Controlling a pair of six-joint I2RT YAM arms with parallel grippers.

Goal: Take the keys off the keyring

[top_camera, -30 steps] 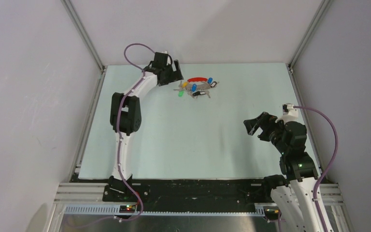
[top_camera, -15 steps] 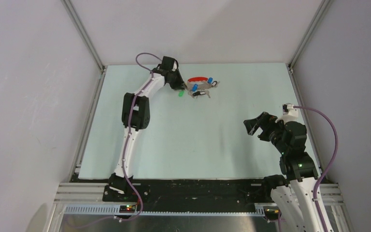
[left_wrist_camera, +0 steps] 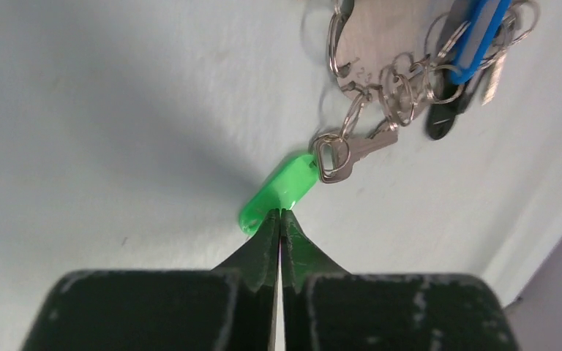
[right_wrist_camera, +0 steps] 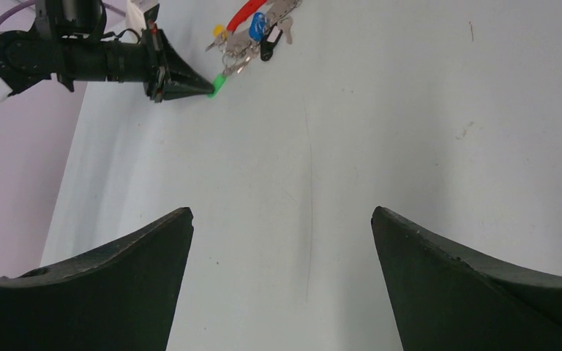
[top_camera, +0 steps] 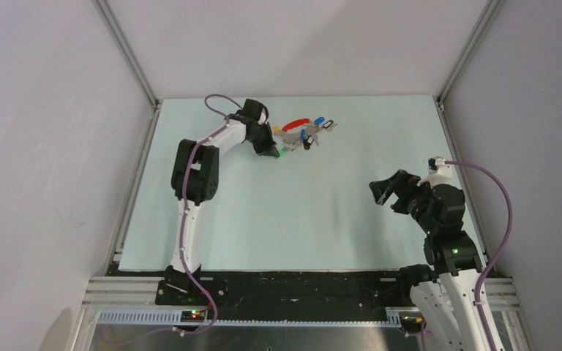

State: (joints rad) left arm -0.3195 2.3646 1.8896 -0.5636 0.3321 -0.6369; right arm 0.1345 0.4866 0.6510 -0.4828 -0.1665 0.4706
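Note:
The keyring's red crescent (top_camera: 296, 124) (right_wrist_camera: 247, 12) lies at the back of the table with the keys (top_camera: 309, 135) bunched beside it on small silver rings (left_wrist_camera: 402, 84). Blue (left_wrist_camera: 479, 36), yellow (right_wrist_camera: 219, 31) and dark (left_wrist_camera: 443, 121) heads show. A green-headed key (left_wrist_camera: 282, 189) (top_camera: 281, 153) trails out nearest the left arm, its silver blade (left_wrist_camera: 358, 150) hooked to the rings. My left gripper (left_wrist_camera: 280, 213) (top_camera: 275, 151) (right_wrist_camera: 208, 88) is shut, its tips pinching the green head's edge. Well to the near right, my right gripper (right_wrist_camera: 282, 212) (top_camera: 386, 194) hangs open over bare table.
The pale green table (top_camera: 300, 212) is walled by grey panels, with aluminium posts at the back corners (top_camera: 128, 55) (top_camera: 468, 51). A black rail (top_camera: 293, 281) runs along the near edge between the arm bases. A silver metal tag (left_wrist_camera: 377, 36) lies among the rings.
My left gripper came down beside the bunch, shut on the green head and drew it toward the near side; the red crescent and the other keys swung round after it. The right arm stayed still.

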